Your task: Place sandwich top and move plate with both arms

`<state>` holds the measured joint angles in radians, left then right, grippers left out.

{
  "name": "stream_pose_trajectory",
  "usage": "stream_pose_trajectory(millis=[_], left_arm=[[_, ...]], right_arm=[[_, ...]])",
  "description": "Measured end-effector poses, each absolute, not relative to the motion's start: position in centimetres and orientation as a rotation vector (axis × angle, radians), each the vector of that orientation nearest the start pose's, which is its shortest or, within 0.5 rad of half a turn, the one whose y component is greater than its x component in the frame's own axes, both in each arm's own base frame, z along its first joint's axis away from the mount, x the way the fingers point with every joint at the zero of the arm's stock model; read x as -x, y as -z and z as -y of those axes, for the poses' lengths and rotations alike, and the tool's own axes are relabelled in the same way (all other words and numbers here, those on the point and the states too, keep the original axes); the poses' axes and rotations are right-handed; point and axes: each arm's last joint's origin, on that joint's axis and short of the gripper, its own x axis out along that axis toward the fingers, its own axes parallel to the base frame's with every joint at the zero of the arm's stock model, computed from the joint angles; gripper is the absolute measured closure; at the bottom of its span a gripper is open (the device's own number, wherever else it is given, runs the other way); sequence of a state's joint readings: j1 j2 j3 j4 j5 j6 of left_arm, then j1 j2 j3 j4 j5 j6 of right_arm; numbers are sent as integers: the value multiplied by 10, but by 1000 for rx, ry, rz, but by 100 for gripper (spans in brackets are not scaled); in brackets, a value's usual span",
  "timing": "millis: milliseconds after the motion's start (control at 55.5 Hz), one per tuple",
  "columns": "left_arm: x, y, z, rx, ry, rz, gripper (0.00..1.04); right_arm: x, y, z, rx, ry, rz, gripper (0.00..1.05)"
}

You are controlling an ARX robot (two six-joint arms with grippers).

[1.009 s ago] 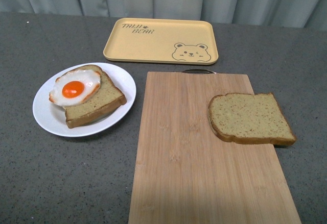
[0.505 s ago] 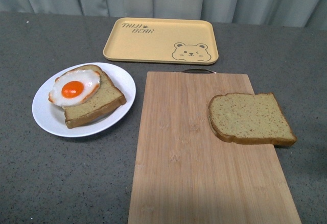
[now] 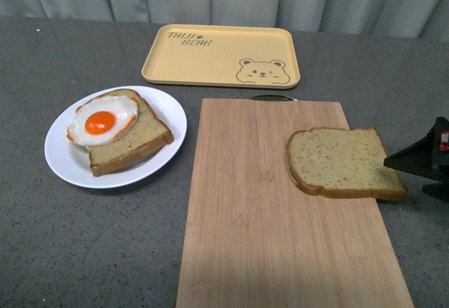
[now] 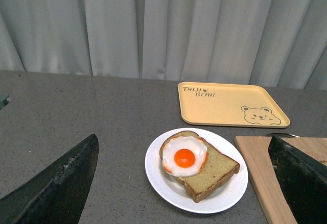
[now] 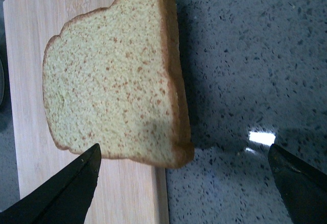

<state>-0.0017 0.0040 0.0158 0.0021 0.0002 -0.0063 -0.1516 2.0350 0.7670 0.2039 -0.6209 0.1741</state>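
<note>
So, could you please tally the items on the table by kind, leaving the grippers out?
Bread: 2, the sandwich top and the bottom slice
Egg: 1
Plate: 1
Tray: 1
Board: 1
Total: 6

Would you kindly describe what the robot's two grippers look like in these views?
Both the left gripper and the right gripper have matte black, wedge-shaped fingers tapering to points. The right one carries a small red mark. No cables show.
</note>
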Motion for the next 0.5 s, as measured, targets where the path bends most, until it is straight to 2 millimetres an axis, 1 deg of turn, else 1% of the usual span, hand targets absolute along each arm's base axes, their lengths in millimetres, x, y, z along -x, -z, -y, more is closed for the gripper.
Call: stream_pose_trajectory(millis=[126,162,360,505], left_arm=[[-97,-169,0,6,2,14,7],[-97,-169,0,6,2,14,7],[-97,-169,0,6,2,14,7],[-97,-169,0,6,2,14,7]], right_arm=[[-322,-37,24,-579,-355,-1066,9],[-324,-34,22,-584,-355,-1075,13],[-335,-25,13,-587,-336,-1111,45],[-336,-23,10,-599,-326,-1128,66]])
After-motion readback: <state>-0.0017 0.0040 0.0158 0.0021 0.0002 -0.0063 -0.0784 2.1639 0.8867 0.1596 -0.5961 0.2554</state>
